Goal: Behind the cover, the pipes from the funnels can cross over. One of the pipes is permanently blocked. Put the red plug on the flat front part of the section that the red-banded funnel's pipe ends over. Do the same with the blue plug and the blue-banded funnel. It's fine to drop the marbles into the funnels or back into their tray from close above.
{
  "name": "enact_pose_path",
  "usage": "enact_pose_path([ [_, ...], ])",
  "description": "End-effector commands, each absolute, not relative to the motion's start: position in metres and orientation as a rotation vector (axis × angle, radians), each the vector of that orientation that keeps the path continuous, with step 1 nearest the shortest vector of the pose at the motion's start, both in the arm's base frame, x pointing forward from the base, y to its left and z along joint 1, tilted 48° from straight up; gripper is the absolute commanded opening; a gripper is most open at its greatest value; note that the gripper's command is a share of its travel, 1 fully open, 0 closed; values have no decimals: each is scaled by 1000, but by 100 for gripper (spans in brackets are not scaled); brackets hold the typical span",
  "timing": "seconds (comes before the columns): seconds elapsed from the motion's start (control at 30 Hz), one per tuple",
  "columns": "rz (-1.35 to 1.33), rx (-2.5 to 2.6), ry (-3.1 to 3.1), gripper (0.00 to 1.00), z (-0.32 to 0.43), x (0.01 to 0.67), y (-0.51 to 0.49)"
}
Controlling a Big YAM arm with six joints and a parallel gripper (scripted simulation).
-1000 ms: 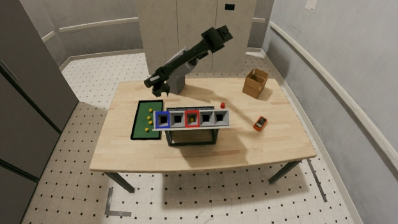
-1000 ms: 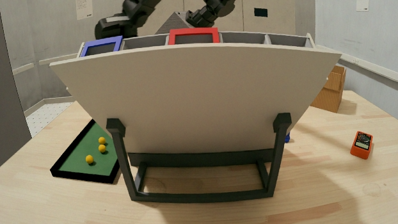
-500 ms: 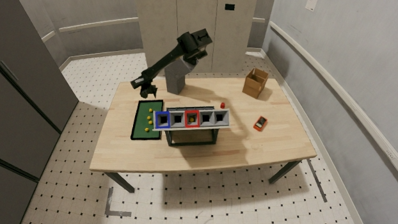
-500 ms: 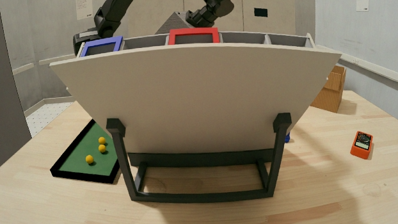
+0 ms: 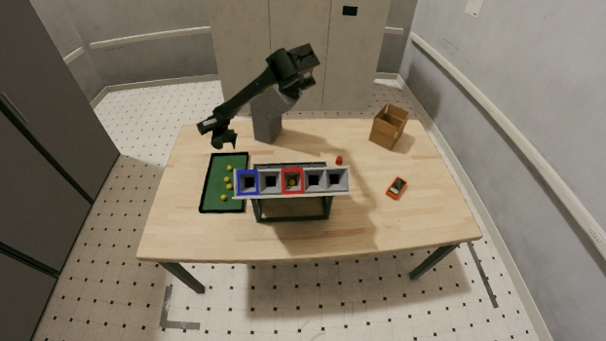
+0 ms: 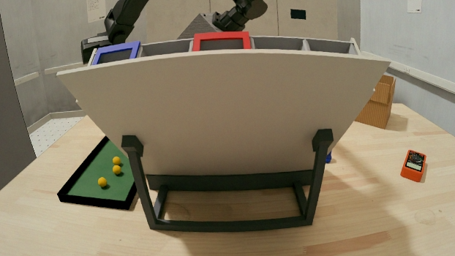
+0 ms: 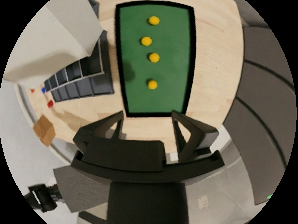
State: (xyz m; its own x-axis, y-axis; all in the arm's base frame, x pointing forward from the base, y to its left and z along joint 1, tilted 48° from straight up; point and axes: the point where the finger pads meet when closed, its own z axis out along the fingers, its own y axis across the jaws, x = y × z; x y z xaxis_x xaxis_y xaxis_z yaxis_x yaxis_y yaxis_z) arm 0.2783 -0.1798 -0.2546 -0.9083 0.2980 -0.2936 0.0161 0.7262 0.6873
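My gripper (image 5: 224, 142) is open and empty, hovering above the far end of the green marble tray (image 5: 225, 181); it also shows in the wrist view (image 7: 148, 127). Several yellow marbles (image 7: 153, 58) lie in the tray. The funnel row (image 5: 291, 180) stands on a dark frame, with the blue-banded funnel (image 5: 247, 181) at its left end and the red-banded funnel (image 5: 292, 180) in the middle. A yellow marble (image 5: 291, 182) sits in the red-banded funnel. The red plug (image 5: 339, 159) stands behind the row. The blue plug (image 6: 328, 157) peeks out behind the frame's right leg.
A large cover board (image 6: 223, 110) hides the pipes from the front. A cardboard box (image 5: 388, 126) stands at the back right. An orange device (image 5: 397, 187) lies to the right of the funnel stand. The arm's grey base (image 5: 267, 114) is behind the left part of the funnel stand.
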Motion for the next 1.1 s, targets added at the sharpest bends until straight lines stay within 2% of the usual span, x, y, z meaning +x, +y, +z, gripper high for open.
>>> enact_pose_path([
  [0.0, 970, 228, 2535, 80, -259, 282, -196],
  [1.07, 988, 240, 2539, 80, -260, 282, -197],
])
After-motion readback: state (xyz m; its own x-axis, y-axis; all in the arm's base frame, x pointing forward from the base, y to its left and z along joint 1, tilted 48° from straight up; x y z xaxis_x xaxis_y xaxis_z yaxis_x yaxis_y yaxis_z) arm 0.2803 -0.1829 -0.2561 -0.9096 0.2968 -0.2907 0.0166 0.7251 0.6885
